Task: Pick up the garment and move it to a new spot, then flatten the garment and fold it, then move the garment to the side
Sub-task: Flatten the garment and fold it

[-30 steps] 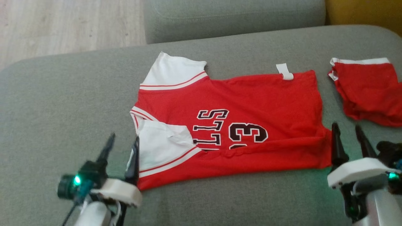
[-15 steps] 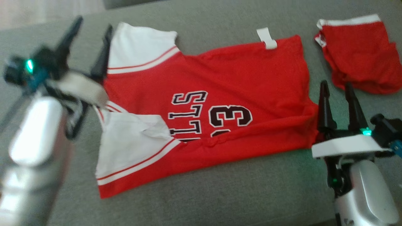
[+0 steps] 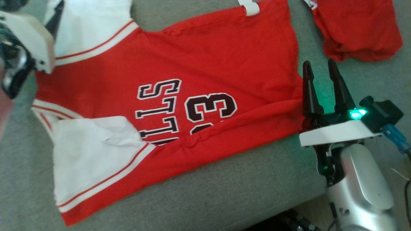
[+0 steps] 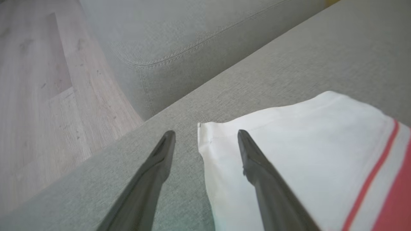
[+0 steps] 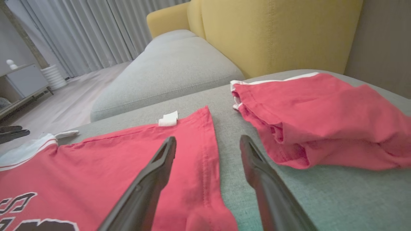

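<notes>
The garment (image 3: pixel 179 64) is a red jersey with white sleeves and dark lettering, spread on a grey cushion (image 3: pixel 224 192) with its near edge folded over. My left gripper (image 4: pixel 205 133) is open at the far white sleeve (image 4: pixel 305 154): one finger is over the sleeve's corner, the other over bare cushion. Its pale wrist housing (image 3: pixel 29 35) sits at the head view's top left. My right gripper (image 3: pixel 319 62) is open at the garment's right hem (image 5: pixel 205 150), one finger above the red cloth and one above the cushion. Neither gripper holds anything.
A second red piece with white trim (image 3: pixel 356 29) lies crumpled just beyond the right gripper's fingertips. Past the cushion are another grey cushion (image 5: pixel 173 70), a yellow armchair (image 5: pixel 273 32) and wooden floor (image 4: pixel 38 80). The cushion's front edge (image 3: pixel 289 205) is close to the right arm.
The head camera has tilted down and closer. My left gripper has moved from the near white sleeve up to the far one. My right gripper has stayed at the hem, open.
</notes>
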